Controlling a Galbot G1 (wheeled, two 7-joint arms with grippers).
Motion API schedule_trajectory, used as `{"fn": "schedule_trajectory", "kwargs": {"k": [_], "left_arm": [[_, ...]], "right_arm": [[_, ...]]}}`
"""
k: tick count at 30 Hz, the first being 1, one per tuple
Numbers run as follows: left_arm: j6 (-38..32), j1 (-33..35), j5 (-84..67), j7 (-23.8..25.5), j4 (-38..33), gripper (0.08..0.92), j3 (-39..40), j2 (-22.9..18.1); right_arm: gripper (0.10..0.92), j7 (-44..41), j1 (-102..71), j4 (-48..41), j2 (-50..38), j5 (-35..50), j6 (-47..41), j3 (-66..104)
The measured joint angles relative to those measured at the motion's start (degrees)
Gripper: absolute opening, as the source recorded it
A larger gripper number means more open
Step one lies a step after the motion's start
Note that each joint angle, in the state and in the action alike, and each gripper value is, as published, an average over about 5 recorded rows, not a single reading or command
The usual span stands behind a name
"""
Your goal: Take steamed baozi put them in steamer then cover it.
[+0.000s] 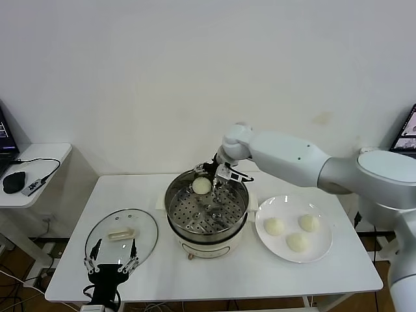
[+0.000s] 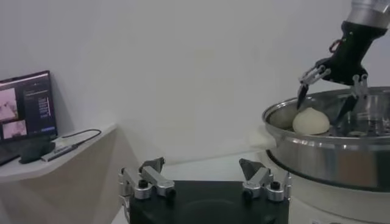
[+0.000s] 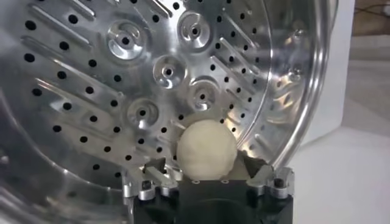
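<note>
The right tool [image 1: 217,171] hangs over the far rim of the steamer [image 1: 207,209], its fingers spread apart with 1 baozi [image 1: 201,186] lying between them on the perforated floor. The right wrist view shows the bun [image 3: 205,150] resting on the steel near the wall, with the finger pads to either side of it, so it looks released rather than gripped. Setting it at the far edge probably leaves the middle and near side free for the other buns.

That is the only bun in the steamer. 3 more buns [image 1: 297,242] sit on the white plate [image 1: 324,249] just to the right of the pot on the bench [image 1: 338,276], near one another and apart from the steamer.

The left tool [image 1: 112,264] waits raised at the near left edge of the bench, fingers wide and holding nothing, just in front of the glass cover [image 1: 121,235], which lies flat with its handle up. Parked there, it seems placed to take the cover once the buns are in.

By my reading, about a quarter of the loading is done and the covering has not begun.
</note>
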Motion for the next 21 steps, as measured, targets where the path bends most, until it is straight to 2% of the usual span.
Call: {"fn": "schedule_trajectory", "kwargs": {"k": [11, 21], "left_arm": [[1.5, -0.3, -0.1, 2.4, -0.7, 0.823, -1.2, 1.2], [2.4, -1.1, -0.4, 4.9, -0.9, 0.823, -3.0, 2.5]], "right_arm": [[0.823, -6.7, 8.0, 14.6, -14.0, 14.0, -19.1, -1.7], [0.823, -8.5, 7.3, 26.2, -30.5, 18.5, -31.4, -1.3]]}}
